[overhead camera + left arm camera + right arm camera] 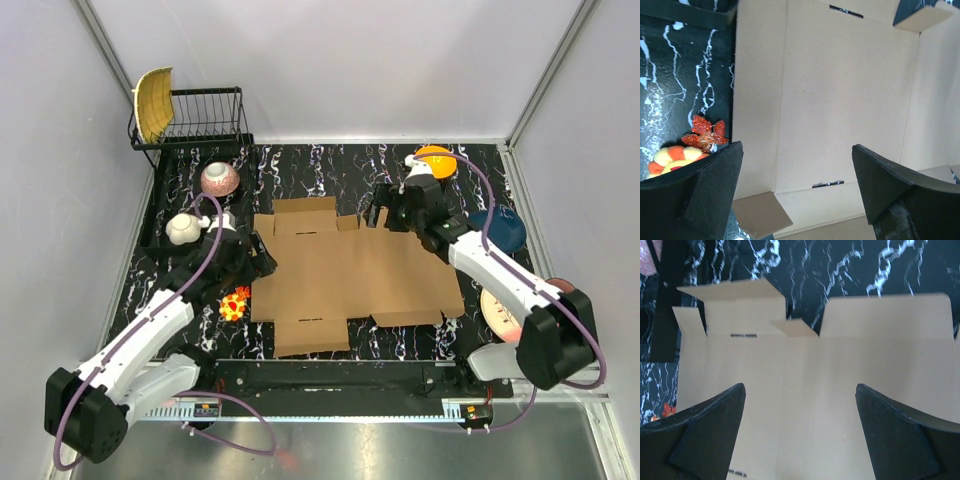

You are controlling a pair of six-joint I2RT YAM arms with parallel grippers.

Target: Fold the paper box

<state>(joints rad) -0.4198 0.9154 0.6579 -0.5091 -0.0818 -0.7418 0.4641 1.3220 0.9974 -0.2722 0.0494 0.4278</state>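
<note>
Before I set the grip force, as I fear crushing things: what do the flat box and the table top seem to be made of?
The paper box: brown cardboard, matte, likely corrugated; scored creases and cut slots show. The table top: black with white veins, marble look, faint sheen; real stone or printed sheet, I cannot tell.

Looked like a robotics lab test cell, plain pale grey wall panels (350, 60) boxed in a black white-veined marble-pattern tabletop (330, 165), a white-and-black left robot arm (160, 320) and its right twin (490, 265) stood bolted along a black-and-silver base rail (340, 405), a black wire dish rack (205, 115) and pink speckled bowl (220, 178) sat at the back
</note>
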